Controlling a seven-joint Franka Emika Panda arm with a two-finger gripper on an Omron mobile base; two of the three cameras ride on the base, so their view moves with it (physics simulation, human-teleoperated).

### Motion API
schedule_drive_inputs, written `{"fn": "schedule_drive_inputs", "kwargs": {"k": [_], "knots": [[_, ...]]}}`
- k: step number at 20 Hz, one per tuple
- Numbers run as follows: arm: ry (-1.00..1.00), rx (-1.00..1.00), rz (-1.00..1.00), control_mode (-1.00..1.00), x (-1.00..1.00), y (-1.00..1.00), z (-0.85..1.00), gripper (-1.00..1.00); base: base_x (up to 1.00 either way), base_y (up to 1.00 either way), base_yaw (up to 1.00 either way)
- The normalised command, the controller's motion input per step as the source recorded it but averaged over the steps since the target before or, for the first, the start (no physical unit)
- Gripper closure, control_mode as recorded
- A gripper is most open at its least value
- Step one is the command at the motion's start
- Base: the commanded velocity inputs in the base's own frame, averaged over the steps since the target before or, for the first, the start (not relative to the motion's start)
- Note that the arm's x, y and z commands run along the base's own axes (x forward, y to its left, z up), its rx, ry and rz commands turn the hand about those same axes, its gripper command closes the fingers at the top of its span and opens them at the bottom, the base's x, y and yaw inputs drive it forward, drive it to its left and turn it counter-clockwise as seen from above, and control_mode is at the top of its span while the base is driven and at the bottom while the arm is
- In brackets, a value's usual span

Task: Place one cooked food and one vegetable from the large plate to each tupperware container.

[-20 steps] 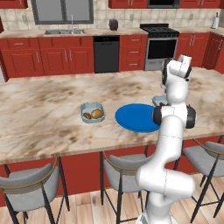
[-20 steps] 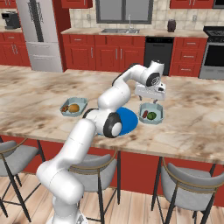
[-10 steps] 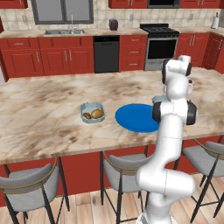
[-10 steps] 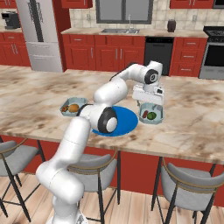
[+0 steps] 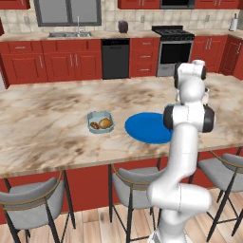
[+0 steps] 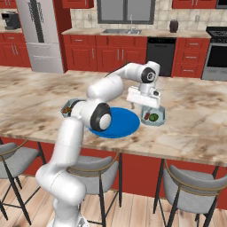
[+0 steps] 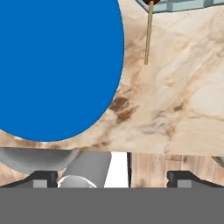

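Hovering w/ claw [image 6: 142, 105] spread, released, over counter between right tub [image 6: 154, 116] and blue plate [image 6: 116, 123] rim; moved left and back toward base since before; counter [image 6: 195, 116] beyond bare

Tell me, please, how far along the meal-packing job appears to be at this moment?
It looks nearly done. The large plate is bare blue. The left tupperware container holds two brownish foods, and the right tupperware container holds a green item and a darker one. The end effector carries nothing, its fingertips apart above the counter. What seems left is withdrawing the arm.
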Motion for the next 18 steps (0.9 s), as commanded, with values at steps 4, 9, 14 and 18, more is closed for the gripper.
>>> {"fn": "schedule_drive_inputs", "kwargs": {"k": [4,9,14,18], "knots": [[-0.13,0.00,0.02,-1.00,-0.78,0.66,-0.04,-1.00,0.00,0.00,0.00],[-0.18,-0.10,0.05,-1.00,-0.52,0.98,0.00,-1.00,0.00,0.00,0.00],[-0.20,-0.12,0.13,-1.00,-0.20,1.00,-0.06,-1.00,0.00,0.00,0.00],[-0.24,-0.16,0.17,-1.00,-0.13,1.00,-0.26,-1.00,0.00,0.00,0.00]]}}
